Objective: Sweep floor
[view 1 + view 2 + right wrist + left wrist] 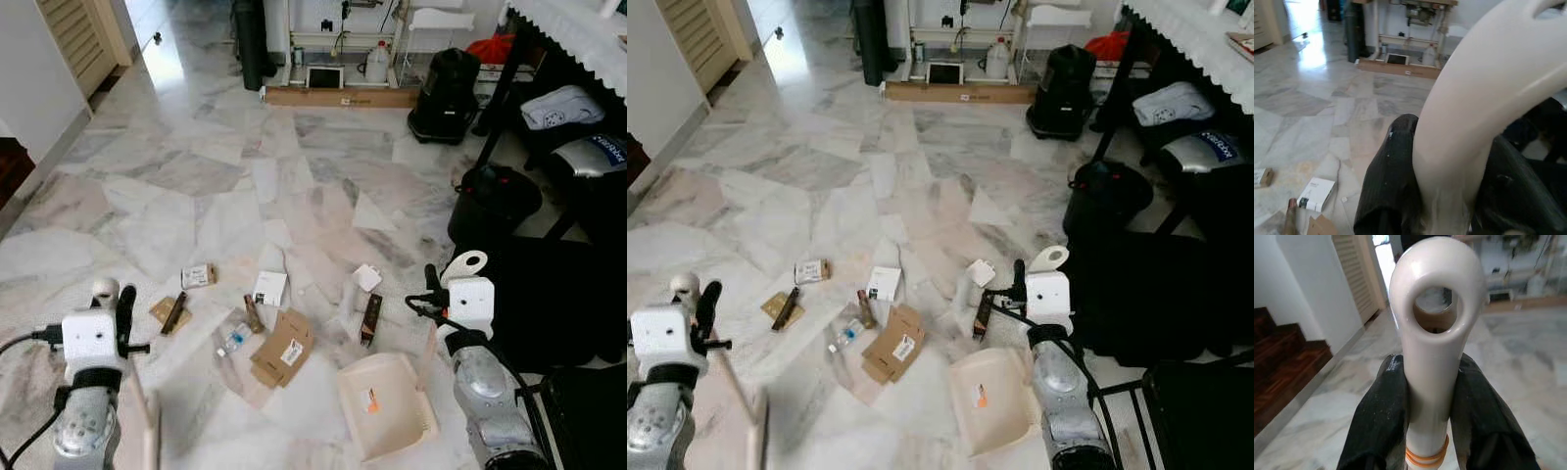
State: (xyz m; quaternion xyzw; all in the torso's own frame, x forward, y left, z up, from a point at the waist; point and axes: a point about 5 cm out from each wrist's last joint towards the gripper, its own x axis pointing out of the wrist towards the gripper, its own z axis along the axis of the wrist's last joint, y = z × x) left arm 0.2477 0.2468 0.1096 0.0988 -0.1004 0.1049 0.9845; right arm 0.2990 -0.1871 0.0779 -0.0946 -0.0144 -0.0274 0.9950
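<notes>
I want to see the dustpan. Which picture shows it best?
The left eye view: the whole cream plastic dustpan sits on the marble floor, its handle in the right hand. The right eye view shows it too. The right wrist view catches just its curved handle.

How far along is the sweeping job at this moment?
Done: the left pincer grips the broom handle, the right pincer the dustpan handle. In hand: the dustpan sits beside the litter. Left: cardboard, white box and bottle remain unswept.
</notes>
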